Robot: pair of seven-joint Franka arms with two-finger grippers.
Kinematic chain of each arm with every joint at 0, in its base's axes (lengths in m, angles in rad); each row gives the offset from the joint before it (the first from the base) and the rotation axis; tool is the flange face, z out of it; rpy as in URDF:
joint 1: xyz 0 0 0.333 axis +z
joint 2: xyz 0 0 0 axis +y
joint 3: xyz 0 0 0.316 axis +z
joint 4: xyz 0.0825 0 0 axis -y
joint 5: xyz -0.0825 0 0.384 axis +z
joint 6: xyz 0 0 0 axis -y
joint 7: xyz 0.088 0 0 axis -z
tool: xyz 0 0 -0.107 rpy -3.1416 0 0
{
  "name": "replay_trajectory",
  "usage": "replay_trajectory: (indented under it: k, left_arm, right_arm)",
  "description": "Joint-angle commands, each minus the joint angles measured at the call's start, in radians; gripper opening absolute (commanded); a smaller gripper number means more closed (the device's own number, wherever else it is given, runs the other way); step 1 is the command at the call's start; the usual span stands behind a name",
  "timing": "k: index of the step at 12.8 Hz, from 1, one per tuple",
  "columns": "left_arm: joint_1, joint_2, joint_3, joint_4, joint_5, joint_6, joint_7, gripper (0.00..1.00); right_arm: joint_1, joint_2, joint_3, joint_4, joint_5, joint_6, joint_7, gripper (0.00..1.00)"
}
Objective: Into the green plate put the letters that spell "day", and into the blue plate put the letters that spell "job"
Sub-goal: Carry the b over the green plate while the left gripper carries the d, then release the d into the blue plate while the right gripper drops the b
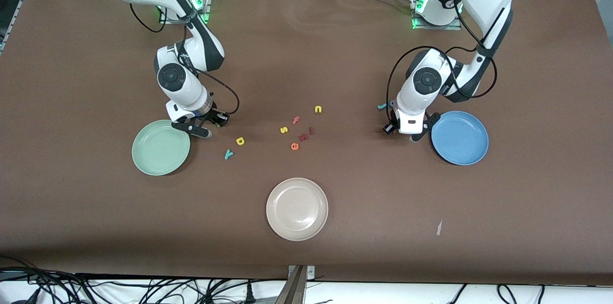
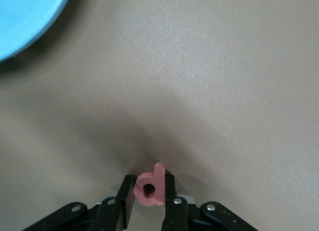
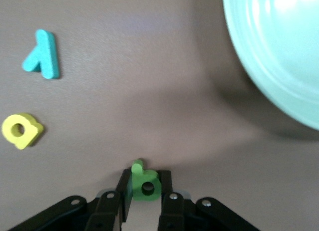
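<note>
My right gripper (image 1: 200,128) is low beside the green plate (image 1: 160,147), shut on the green b (image 3: 145,183), which sits between its fingers (image 3: 125,191). The plate's rim (image 3: 284,56) shows in the right wrist view, along with the yellow a (image 3: 21,129) and the teal y (image 3: 42,55). Both letters lie on the table, a (image 1: 240,140) and y (image 1: 228,153). My left gripper (image 1: 414,129) is low beside the blue plate (image 1: 459,137), shut on the pink-red d (image 2: 149,187). The teal j (image 1: 381,106) and blue o (image 1: 391,103) lie by the left arm.
A beige-white plate (image 1: 297,208) sits nearest the front camera. Mid-table lie a yellow s (image 1: 284,129), pink f (image 1: 296,120), yellow n (image 1: 318,109), orange e (image 1: 294,146) and two dark red letters (image 1: 306,134).
</note>
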Motion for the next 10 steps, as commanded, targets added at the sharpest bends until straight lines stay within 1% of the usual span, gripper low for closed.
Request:
replay_trajectory:
  k: [1,2,3,5,7,8,9,10]
  left_arm:
    - [-0.003,0.002,0.014,0.012,0.05,-0.025,-0.035,0.14]
    - [0.001,-0.01,0.014,0.012,0.05,-0.028,-0.035,0.14]
    - [0.009,-0.025,0.014,0.025,0.05,-0.06,-0.035,0.14]
    - [0.03,-0.041,0.014,0.114,0.049,-0.181,-0.034,0.14]
    - [0.06,-0.053,0.013,0.182,0.049,-0.262,-0.027,0.13]
    - [0.078,-0.059,0.014,0.19,0.05,-0.275,-0.018,0.13]
    - [0.104,-0.067,0.014,0.19,0.05,-0.275,0.009,0.13]
    - [0.139,-0.076,0.013,0.188,0.05,-0.277,0.064,0.13]
  right_arm:
    - [-0.01,-0.067,-0.033,0.042,0.0,-0.129,-0.117,0.17]
    - [-0.016,-0.073,-0.056,0.069,0.0,-0.176,-0.173,0.17]
    - [-0.034,-0.073,-0.079,0.102,0.002,-0.212,-0.253,0.17]
    - [-0.059,-0.073,-0.108,0.133,0.002,-0.238,-0.39,0.18]
    - [-0.106,-0.064,-0.113,0.149,-0.009,-0.238,-0.477,0.19]
    - [-0.135,-0.049,-0.113,0.162,-0.007,-0.235,-0.522,0.24]
    - [-0.148,-0.038,-0.113,0.162,0.003,-0.226,-0.546,0.45]
    - [-0.149,-0.033,-0.113,0.162,0.003,-0.215,-0.548,0.62]
